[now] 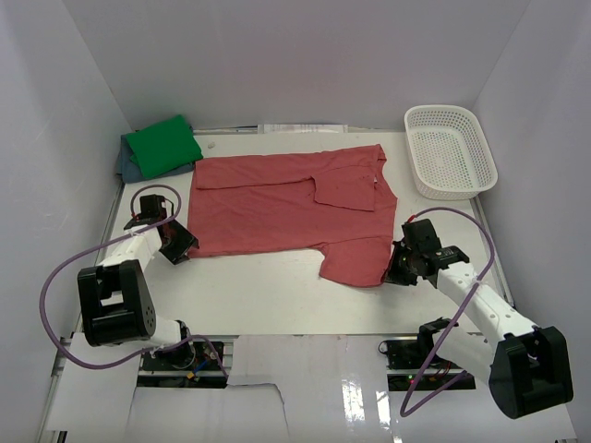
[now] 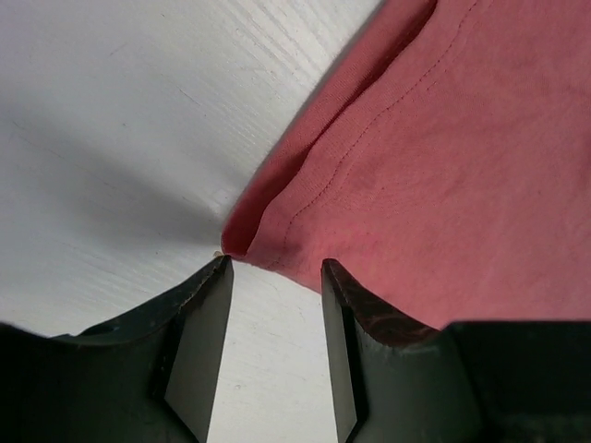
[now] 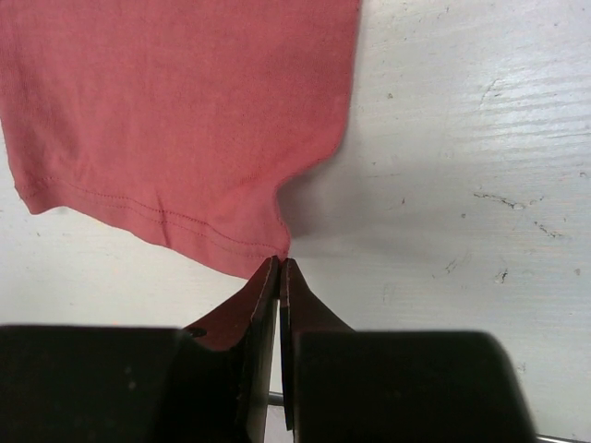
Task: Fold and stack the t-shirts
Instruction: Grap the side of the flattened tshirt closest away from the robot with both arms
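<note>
The brick-red t-shirt (image 1: 286,203) lies spread across the middle of the table, its upper right part folded over. My left gripper (image 1: 180,242) stands open at its near left corner. In the left wrist view the hem corner (image 2: 242,242) sits just past the gripper's (image 2: 274,263) tips, with only bare table between the fingers. My right gripper (image 1: 392,269) is shut on the near right corner of the shirt (image 3: 185,111); the cloth comes to a point at the closed gripper (image 3: 280,261). A folded green t-shirt (image 1: 163,145) rests on a blue-grey one (image 1: 131,168) at the back left.
A white lattice basket (image 1: 450,189) stands at the back right. Grey walls close in the table on three sides. Both arm bases and their cables sit along the near edge.
</note>
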{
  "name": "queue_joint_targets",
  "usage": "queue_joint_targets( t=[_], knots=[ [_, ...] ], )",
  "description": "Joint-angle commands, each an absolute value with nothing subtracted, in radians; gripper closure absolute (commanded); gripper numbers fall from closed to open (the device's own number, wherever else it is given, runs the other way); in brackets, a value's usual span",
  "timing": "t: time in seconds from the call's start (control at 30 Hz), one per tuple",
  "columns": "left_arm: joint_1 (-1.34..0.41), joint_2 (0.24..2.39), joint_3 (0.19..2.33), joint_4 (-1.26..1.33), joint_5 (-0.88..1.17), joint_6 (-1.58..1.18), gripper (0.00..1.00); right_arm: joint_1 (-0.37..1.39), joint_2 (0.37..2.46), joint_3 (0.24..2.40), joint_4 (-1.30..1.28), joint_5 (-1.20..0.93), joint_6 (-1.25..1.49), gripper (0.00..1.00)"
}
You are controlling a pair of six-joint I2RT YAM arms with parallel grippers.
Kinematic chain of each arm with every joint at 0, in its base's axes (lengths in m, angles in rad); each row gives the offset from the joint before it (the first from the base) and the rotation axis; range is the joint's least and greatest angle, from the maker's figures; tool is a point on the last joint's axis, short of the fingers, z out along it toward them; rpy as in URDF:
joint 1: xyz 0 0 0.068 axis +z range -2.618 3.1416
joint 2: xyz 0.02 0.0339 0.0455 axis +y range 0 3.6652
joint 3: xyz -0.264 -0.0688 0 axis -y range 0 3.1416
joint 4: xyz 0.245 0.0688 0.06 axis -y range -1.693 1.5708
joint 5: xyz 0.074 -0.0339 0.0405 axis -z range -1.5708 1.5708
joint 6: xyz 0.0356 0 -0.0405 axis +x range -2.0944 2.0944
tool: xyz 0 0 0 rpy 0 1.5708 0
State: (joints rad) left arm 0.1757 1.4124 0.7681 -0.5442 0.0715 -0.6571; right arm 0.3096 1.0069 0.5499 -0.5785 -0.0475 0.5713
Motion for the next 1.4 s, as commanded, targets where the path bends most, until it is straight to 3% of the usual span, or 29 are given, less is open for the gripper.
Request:
queue_joint_targets(
  t=[0.0, 0.1, 0.27, 0.57, 1.03, 1.37],
  knots=[
    [0.183, 1.411, 0.799, -0.523, 0.075, -0.675, 0.46, 0.313, 0.982, 0.555, -0.588, -0.038, 0.561, 0.92],
    [0.183, 1.425, 0.799, -0.522, 0.061, -0.687, 0.46, 0.313, 0.977, 0.551, -0.588, -0.037, 0.56, 0.92],
    [0.183, 1.448, 0.776, -0.496, 0.077, -0.706, 0.55, 0.311, 0.974, 0.548, -0.588, -0.041, 0.56, 0.92],
    [0.183, 1.476, 0.769, -0.494, 0.098, -0.701, 1.0, 0.313, 0.96, 0.564, -0.603, -0.052, 0.555, 0.92],
    [0.183, 1.396, 0.903, -0.612, 0.094, -0.658, 1.0, 0.308, 0.986, 0.825, -0.741, -0.075, 0.473, 0.92],
    [0.196, 1.373, 0.899, -0.627, 0.11, -0.655, 1.0, 0.282, 0.999, 0.888, -0.753, -0.114, 0.437, 0.92]
  ],
)
